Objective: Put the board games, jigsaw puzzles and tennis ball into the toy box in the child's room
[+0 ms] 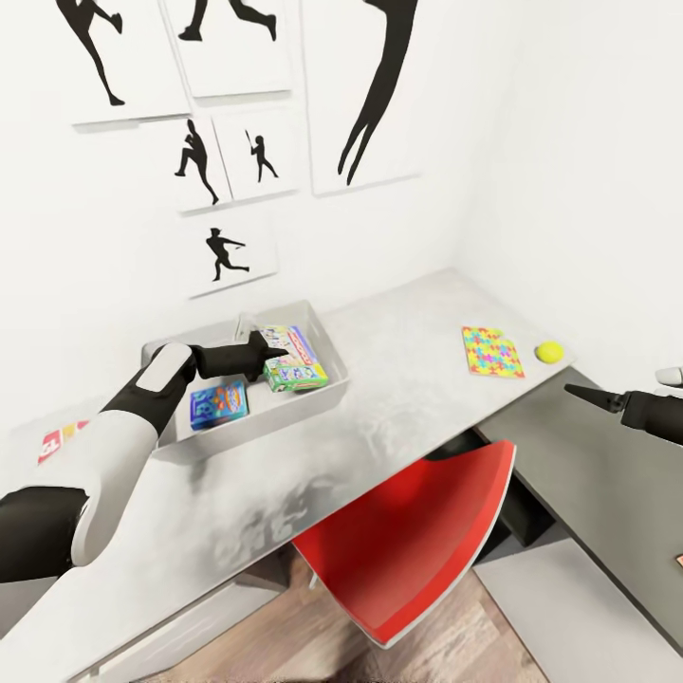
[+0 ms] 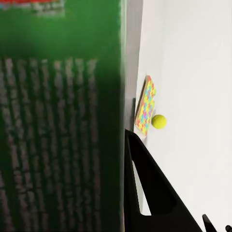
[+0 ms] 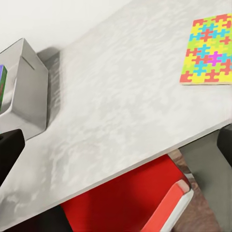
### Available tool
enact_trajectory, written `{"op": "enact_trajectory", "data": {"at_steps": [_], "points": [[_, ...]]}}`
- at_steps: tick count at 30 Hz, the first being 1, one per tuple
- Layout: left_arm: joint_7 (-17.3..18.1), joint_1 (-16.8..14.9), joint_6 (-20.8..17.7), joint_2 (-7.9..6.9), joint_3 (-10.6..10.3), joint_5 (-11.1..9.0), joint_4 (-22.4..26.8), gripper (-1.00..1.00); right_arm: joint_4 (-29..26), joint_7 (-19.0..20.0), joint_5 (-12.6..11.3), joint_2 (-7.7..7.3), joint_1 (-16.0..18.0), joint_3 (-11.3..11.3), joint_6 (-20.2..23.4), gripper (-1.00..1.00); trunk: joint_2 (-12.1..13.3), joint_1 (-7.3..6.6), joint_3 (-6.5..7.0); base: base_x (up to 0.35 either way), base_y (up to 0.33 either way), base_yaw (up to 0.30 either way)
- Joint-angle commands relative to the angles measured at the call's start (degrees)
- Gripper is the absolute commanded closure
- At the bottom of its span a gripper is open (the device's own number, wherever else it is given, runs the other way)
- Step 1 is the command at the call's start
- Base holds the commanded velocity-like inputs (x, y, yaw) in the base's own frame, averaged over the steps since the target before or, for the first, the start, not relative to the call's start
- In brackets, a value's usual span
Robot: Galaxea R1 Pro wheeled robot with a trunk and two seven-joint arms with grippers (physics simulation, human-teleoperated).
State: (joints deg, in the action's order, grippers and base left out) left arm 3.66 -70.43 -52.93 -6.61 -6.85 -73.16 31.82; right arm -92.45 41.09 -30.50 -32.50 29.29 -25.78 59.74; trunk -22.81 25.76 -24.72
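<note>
Green print, blurred and very close, covers most of the left wrist view: it is the face of the green-white board game, standing beside a dark finger of the left gripper. Past it that view catches a jigsaw puzzle edge-on with the tennis ball just beside it. The head view gives the wider picture: the left gripper reaches into the toy box and its tips meet the green-white game, but whether the jaws are clamped on it or parted I cannot tell from either view. The right wrist view adds the outer wall of the toy box, a sliver of colour above its rim, and the puzzle seen flat from above.

Counted in the head view: two games in the box, namely the small blue board game near its front wall and the green-white one; one puzzle and one ball, both near the table's right end, the puzzle closer to the wall corner. A red-and-white card lies at the table's left edge.

The right gripper hovers beyond the table's right end with its dark tips spread wide apart, holding nothing.

The table has a marbled pale grey top and stands in a white corner hung with black athlete silhouette prints. A red chair is tucked under its front edge, over wood plank floor.
</note>
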Motion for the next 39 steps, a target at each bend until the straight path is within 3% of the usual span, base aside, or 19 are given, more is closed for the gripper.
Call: {"op": "enact_trajectory", "data": {"at_steps": [1, 14, 24, 39], "points": [[0.39, -0.05, 0.01, -0.1, -0.27, 0.12, -0.01, 1.0, -0.01, 0.4, 0.27, -0.01, 0.07, -0.06, 0.26, -1.0, -0.11, 0.03, -0.18, 0.0, 0.0, 0.0], [0.4, -0.88, 0.21, -0.15, -0.24, 0.06, 0.01, 1.0, -0.01, 0.4, 0.27, 0.0, 0.07, -0.06, 0.26, -1.0, -0.11, 0.03, -1.35, 0.0, 0.0, 0.0], [0.37, -4.54, 0.28, -0.16, -0.23, 0.1, 0.01, 1.0, -0.01, 0.4, 0.26, 0.08, 0.07, -0.04, 0.26, -1.0, -0.11, 0.03, -2.25, 0.0, 0.0, 0.0], [0.4, -4.59, 0.37, -0.22, -0.28, 0.12, 0.0, 1.0, -0.01, 0.4, 0.26, 0.07, 0.07, -0.06, 0.26, -1.0, -0.11, 0.03, -3.6, 0.0, 0.0, 0.0]]}}
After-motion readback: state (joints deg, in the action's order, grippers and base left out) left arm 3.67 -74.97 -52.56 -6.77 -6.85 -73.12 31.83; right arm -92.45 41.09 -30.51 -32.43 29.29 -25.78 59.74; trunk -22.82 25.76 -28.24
